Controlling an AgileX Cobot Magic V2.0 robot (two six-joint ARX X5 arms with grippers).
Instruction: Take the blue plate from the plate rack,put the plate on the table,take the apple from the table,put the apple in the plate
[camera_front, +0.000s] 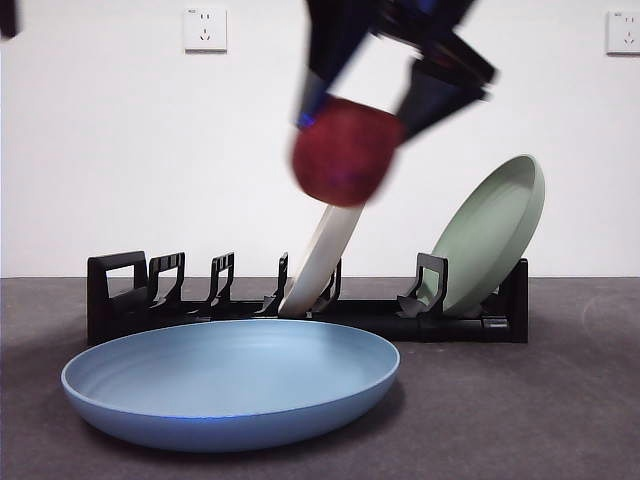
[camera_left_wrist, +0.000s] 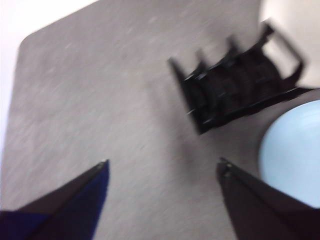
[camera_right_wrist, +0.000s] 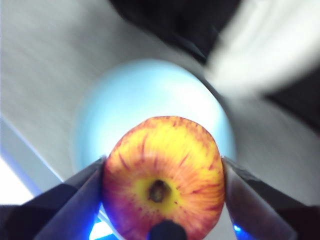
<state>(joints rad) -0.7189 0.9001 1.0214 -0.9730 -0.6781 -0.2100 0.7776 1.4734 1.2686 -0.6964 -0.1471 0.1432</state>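
Right gripper (camera_front: 372, 125) high above the table (camera_front: 560, 420), jaws closed against both sides of the apple (camera_front: 346, 150), apple lifted clear in the air. Dark red and blurred in the front view, hanging above the right part of the blue plate (camera_front: 230, 385) and in front of the cream-white plate (camera_front: 322, 258). In the right wrist view, apple (camera_right_wrist: 164, 177) held between the two black jaws of the right gripper (camera_right_wrist: 164, 172), stem dimple with yellowish patch turned to the camera, blue plate (camera_right_wrist: 150, 107) directly beyond it on the grey table (camera_right_wrist: 45, 65).

Blue plate lying flat on the near side of the table, just in front of the plate rack (camera_front: 300, 305). Rack long and black, at the far side; cream-white plate leaning in a middle slot, sage-green plate (camera_front: 490, 235) leaning at the right end.

Left gripper (camera_left_wrist: 162, 172) up over bare table (camera_left_wrist: 100, 100), jaws wide apart, nothing between them. Handle end of the plate rack (camera_left_wrist: 240, 85) and an edge of the blue plate (camera_left_wrist: 295, 150) visible in the left wrist view, both blurred.

On the white wall, two sockets (camera_front: 205, 29).
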